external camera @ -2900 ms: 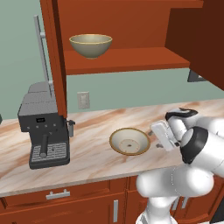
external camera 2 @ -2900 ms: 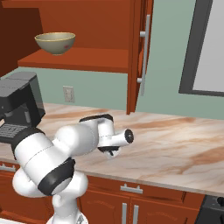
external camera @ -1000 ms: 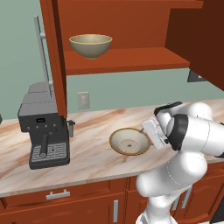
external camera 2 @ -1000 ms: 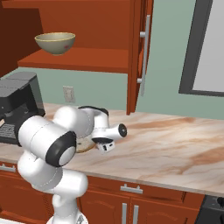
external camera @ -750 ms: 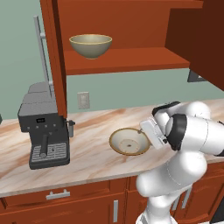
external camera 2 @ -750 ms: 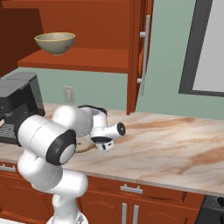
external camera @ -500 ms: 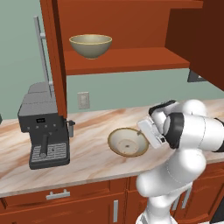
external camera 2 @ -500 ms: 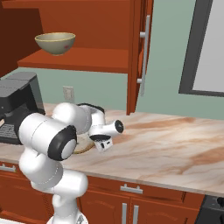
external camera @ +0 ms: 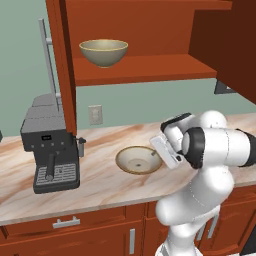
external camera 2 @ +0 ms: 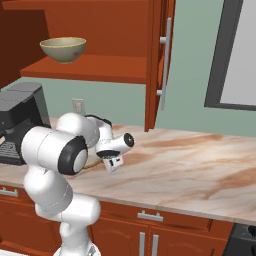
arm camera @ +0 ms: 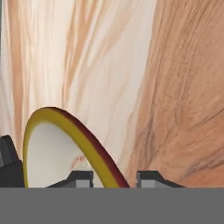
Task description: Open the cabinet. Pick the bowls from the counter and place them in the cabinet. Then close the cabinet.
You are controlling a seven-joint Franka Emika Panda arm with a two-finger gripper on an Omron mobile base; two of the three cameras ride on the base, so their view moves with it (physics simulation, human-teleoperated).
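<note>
Fingertips [arm camera: 79, 177] of the gripper [arm camera: 114, 178] straddle the shallow bowl's [external camera: 138, 159] rim, narrow around it, right of the coffee machine [external camera: 50, 150] on the counter [external camera: 100, 185].

Base cameras view the counter [external camera: 100, 185] from the front — hand camera hovers close above.

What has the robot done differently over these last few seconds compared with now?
The arm swung in toward the shallow bowl on the counter, and the gripper reached its right rim and began closing over it; in the hand view the rim sits between the fingertips. The bowl shifted slightly. The deep bowl on the cabinet shelf, the open doors and the coffee machine stayed put.
</note>
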